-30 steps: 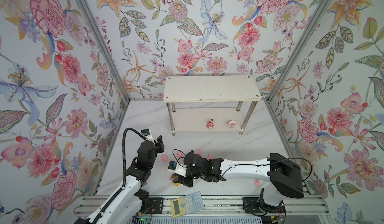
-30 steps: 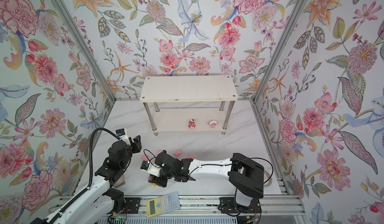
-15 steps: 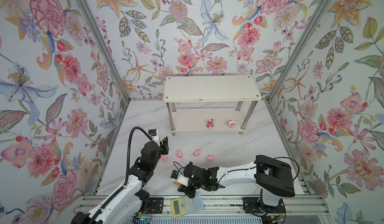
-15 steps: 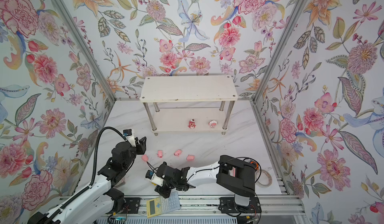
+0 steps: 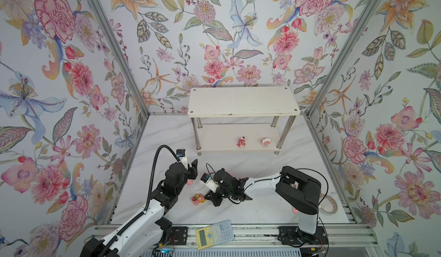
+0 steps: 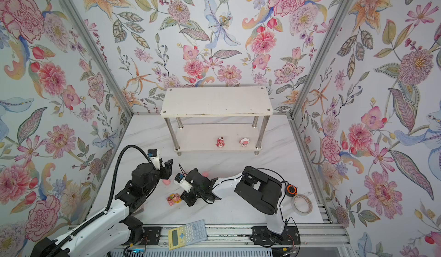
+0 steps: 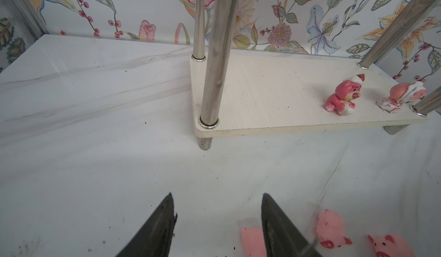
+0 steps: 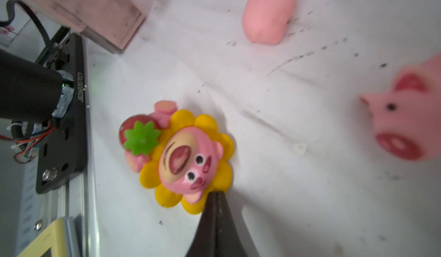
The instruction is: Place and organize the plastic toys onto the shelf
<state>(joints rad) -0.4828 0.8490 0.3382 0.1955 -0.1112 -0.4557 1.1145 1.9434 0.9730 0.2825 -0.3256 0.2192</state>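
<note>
**STATION STATUS: TOYS, SHELF, GRIPPERS**

**Table** (image 5: 262, 160): white marble pattern, closed in by flowered walls on the left, right and far sides.

**Shelf** (image 5: 243, 102): far centre, close to the far wall. Two white tiers on round chrome legs. Two toys on the lower tier, right half, near the front edge.

**Right gripper** (image 5: 207, 196): reaching across to the near centre of the table, low over the surface. Jaws pressed together, gripping nothing. In the right wrist view (image 8: 216, 197), closed tip touching the rim of the yellow mane.

**Left gripper** (image 5: 191, 165): near left, pointing toward the shelf. Fingers spread, nothing between them in the left wrist view (image 7: 217, 195).

**Calculator** (image 5: 214, 234): yellow and grey, on the near rail, centre.

**Tape roll** (image 6: 302, 204): flat on the table, near right corner.

**Yellow-maned toy** (image 5: 198, 198): on its back on the table, near centre, just left of the right gripper. Not on the shelf.

**Dark pink bear** (image 5: 241, 141): upright on the lower tier.

**Round pink-and-white toy** (image 5: 265, 142): lower tier, just right of the bear, apart from it.

**Pink pigs** (image 7: 331, 229): on the table around the two grippers, well apart from the shelf. Three in the left wrist view, one partly hidden behind a finger.
</note>
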